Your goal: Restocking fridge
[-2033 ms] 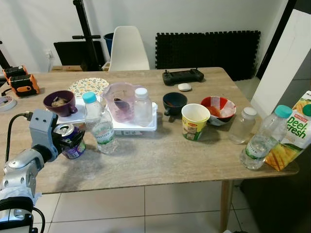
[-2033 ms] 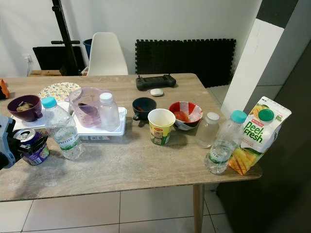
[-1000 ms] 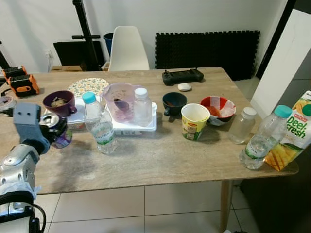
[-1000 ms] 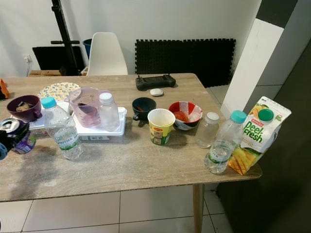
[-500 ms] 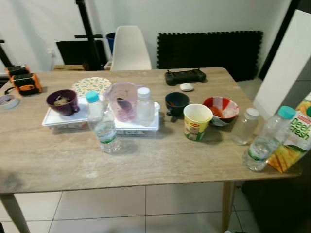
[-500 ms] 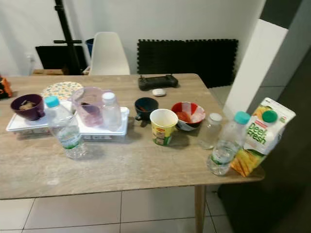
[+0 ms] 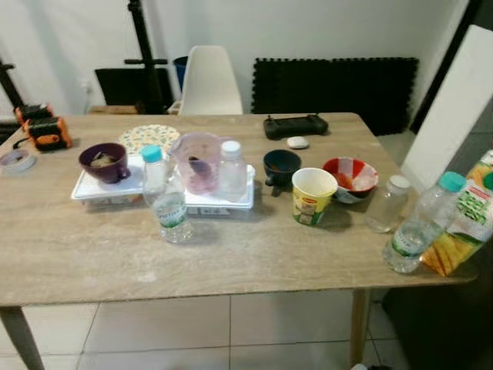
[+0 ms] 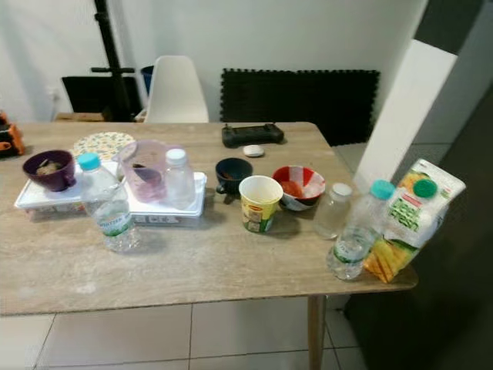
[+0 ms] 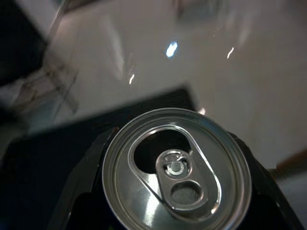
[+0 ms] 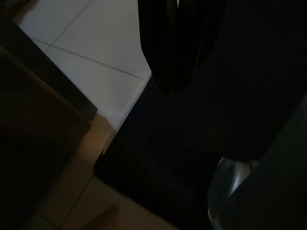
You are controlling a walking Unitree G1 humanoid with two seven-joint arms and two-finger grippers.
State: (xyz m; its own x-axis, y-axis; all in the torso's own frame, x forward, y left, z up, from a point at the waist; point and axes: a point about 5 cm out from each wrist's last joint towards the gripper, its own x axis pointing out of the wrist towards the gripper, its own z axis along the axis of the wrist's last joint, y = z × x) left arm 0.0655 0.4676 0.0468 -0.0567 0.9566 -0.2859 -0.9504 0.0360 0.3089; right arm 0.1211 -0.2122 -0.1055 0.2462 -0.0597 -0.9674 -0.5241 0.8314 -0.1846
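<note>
An opened drink can [image 9: 175,165] with a silver top sits between the two black fingers [image 9: 84,177] of my left gripper [image 9: 176,191], which is shut on it above a blurred pale floor. On the wooden table [image 7: 254,262] stand a blue-capped water bottle [image 7: 168,199], a teal-capped water bottle [image 7: 416,227], a juice carton [image 7: 466,227] at the right edge and a small clear bottle [image 7: 385,204]. My right arm hangs in the dark over floor tiles [image 10: 96,52].
A white tray [image 7: 223,202] carries a purple bowl [image 7: 102,162], a pink jug [image 7: 196,162] and a white-capped bottle [image 7: 231,171]. A yellow cup [image 7: 312,196], red bowl [image 7: 350,176], dark bowl [image 7: 279,164] and controller [image 7: 295,125] are nearby. A white chair [image 7: 209,81] stands behind.
My left arm lifted the can off the table's left side and swung out of the head views. The camera has shifted a little; the table items stay put.
</note>
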